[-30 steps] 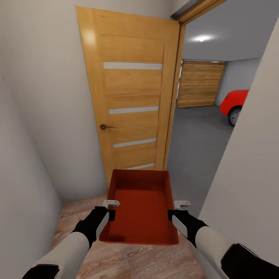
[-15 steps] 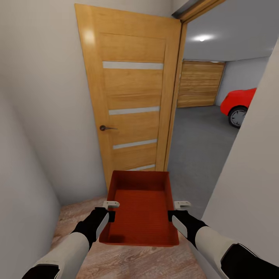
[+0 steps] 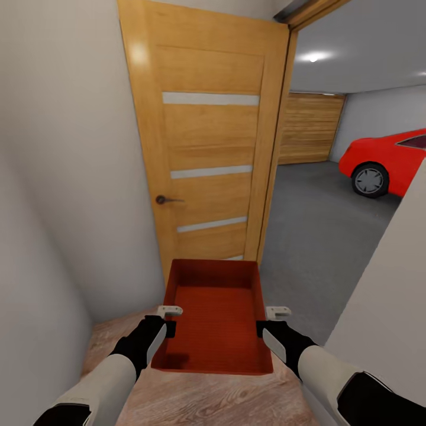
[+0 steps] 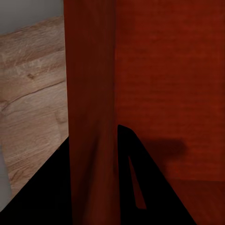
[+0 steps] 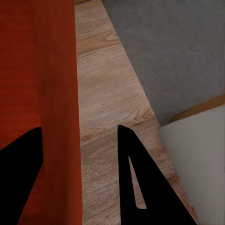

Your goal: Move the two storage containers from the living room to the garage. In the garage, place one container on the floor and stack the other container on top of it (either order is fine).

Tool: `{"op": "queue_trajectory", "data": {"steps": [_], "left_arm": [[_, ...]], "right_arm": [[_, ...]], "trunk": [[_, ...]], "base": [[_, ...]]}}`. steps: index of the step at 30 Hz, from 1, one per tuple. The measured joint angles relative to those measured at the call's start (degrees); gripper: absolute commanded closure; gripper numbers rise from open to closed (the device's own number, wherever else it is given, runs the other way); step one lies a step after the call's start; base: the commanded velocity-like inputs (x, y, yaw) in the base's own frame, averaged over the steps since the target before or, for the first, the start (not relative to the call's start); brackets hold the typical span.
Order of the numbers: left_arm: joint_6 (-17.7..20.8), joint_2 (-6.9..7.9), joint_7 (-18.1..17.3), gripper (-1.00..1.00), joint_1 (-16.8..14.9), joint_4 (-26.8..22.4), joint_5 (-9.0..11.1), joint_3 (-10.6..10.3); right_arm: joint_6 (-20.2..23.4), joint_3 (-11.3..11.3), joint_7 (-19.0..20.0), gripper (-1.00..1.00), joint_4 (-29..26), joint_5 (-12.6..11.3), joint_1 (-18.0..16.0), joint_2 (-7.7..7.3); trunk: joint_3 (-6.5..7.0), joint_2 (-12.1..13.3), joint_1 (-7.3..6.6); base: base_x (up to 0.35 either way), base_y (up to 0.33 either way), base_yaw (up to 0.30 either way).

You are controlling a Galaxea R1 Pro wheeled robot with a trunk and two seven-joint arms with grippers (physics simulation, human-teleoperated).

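The head view looks forward and down from above both arms, facing an open wooden door (image 3: 207,148) and the garage floor (image 3: 319,236) beyond. Each wrist view looks along its gripper at very close range. All three views share the storage container (image 3: 214,313) and wood-plank flooring (image 3: 207,399).

— What does the bin (image 3: 216,313) look like?
— Orange-red, rectangular, plain-walled, open-topped and empty, its flat bottom finely ribbed.

— How is it sitting?
— Level in the air above the wood-plank flooring (image 3: 201,399), long side running away from the robot, with the left gripper (image 3: 168,322) on its left wall and the right gripper (image 3: 263,324) on its right wall.

— And the garage?
— Through the doorway ahead: dark grey concrete floor (image 3: 319,236), pale walls.
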Motion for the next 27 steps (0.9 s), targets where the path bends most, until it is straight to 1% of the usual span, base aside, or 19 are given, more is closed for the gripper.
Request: {"op": "queue_trajectory", "data": {"steps": [4,12,19,27], "left_arm": [[-0.01,0.01,-0.02,1.00,-0.01,0.71,0.01,0.02],[-0.02,0.00,-0.01,1.00,-0.01,0.50,-0.01,0.03],[-0.01,0.03,-0.02,1.00,0.00,0.10,0.14,0.00],[-0.01,0.01,-0.02,1.00,0.00,0.12,0.07,0.01]], "right_arm": [[0.04,0.44,0.00,1.00,0.79,-0.53,0.01,0.22],[0.05,0.30,-0.01,1.00,0.52,-0.36,0.01,0.14],[0.21,-0.07,-0.02,1.00,-0.09,0.18,0.00,-0.01],[0.12,-0.03,0.02,1.00,0.02,0.08,0.00,0.00]], "trunk": [[0.00,0.00,0.00],[0.00,0.00,0.00],[0.00,0.01,0.02],[0.00,0.01,0.02]], "base": [[0.187,0.051,-0.196],[0.177,0.004,-0.221],[0.029,0.000,-0.012],[0.000,0.000,0.000]]}}
